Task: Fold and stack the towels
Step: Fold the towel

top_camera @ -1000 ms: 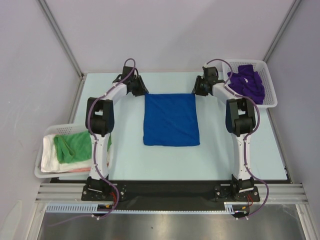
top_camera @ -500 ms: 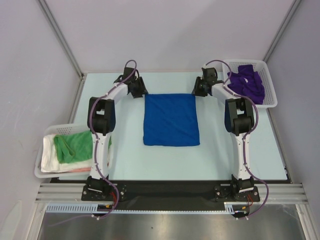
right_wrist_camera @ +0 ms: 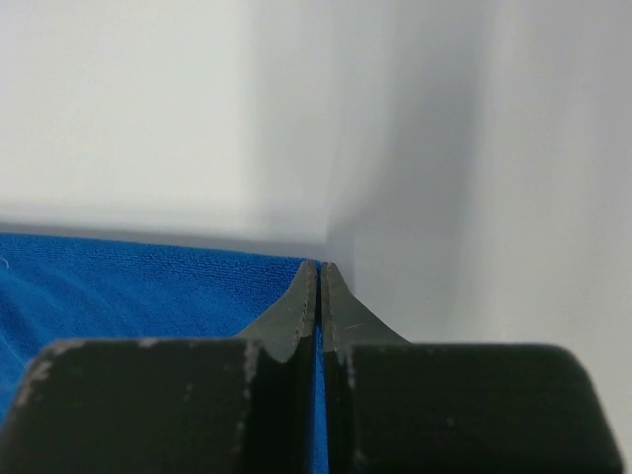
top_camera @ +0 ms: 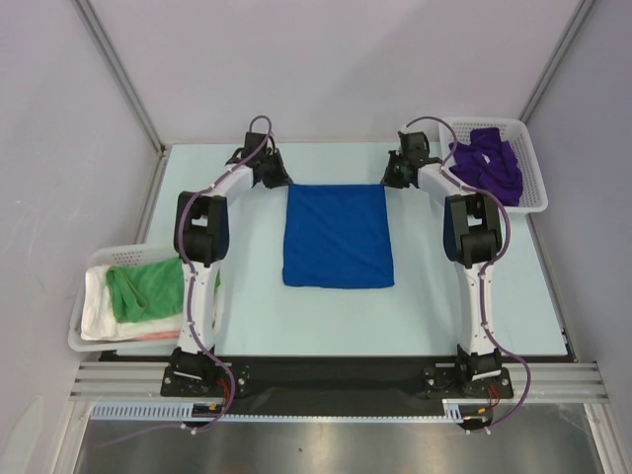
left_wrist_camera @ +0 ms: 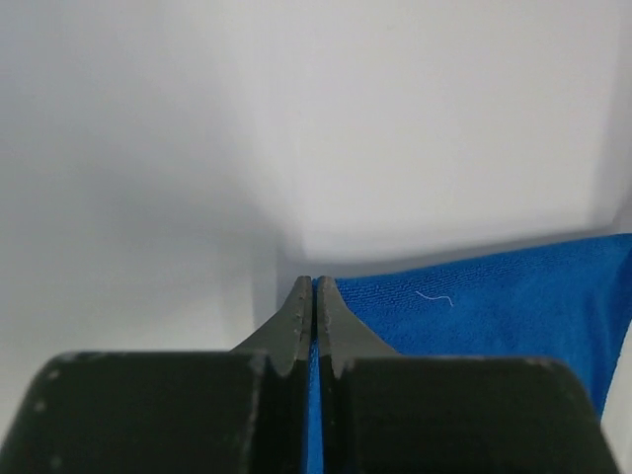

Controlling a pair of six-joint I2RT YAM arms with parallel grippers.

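A royal blue towel [top_camera: 337,235] lies flat in the middle of the table. My left gripper [top_camera: 280,182] is at its far left corner, shut on the blue cloth [left_wrist_camera: 474,301], a thin strip of which shows between the jaws. At the far right corner my right gripper [top_camera: 388,181] is likewise shut on the blue towel [right_wrist_camera: 128,286]. A purple towel [top_camera: 487,162] is bunched in the white basket [top_camera: 534,158] at the back right. A green towel [top_camera: 141,288] lies over white and pinkish cloth in the left basket [top_camera: 79,338].
The enclosure's pale walls and metal posts [top_camera: 118,74] close in the table at the back and sides. The arm bases [top_camera: 202,370] stand on the black rail at the near edge.
Both grippers have gone from partly open to shut on the far corners of the blue towel. The towel itself lies as before.
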